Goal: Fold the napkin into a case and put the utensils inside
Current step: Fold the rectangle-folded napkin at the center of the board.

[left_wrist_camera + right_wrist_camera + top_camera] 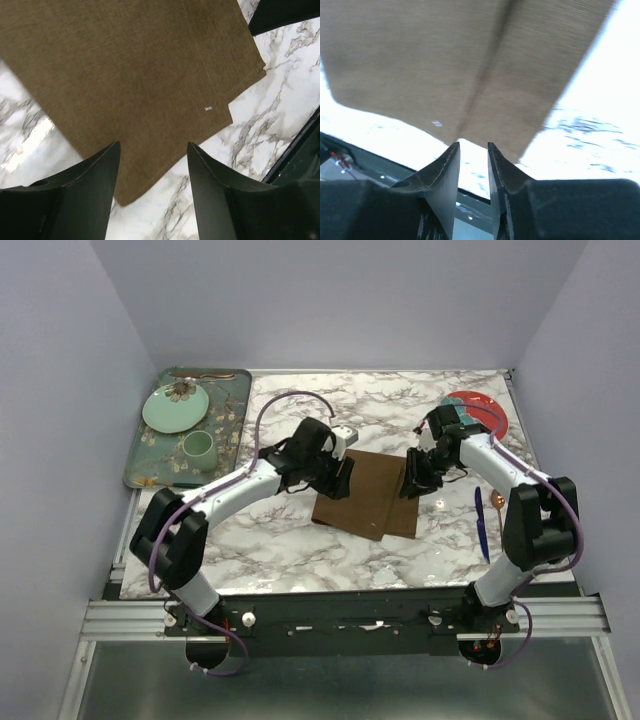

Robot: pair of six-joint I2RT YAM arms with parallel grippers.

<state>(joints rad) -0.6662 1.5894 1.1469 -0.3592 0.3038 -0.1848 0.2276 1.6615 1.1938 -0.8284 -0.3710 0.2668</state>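
The brown napkin [368, 498] lies folded flat in the middle of the marble table, with one panel overlapping another. My left gripper [343, 478] hovers over its left edge, jaws wide open and empty; the left wrist view shows the cloth [135, 75] and its corner between the fingers [95, 190]. My right gripper [412, 480] hovers over the napkin's right edge, jaws a narrow gap apart with nothing between them; the cloth [445, 65] lies beyond. The blue-handled utensil [481, 523] and the thin copper one [497, 502] lie on the table at the right.
A red plate [480, 410] sits at the back right, partly behind the right arm. A dark green floral tray [232, 410] at the back left holds a pale green plate [175, 408] and a cup [198, 448]. The table's front rail shows in both wrist views.
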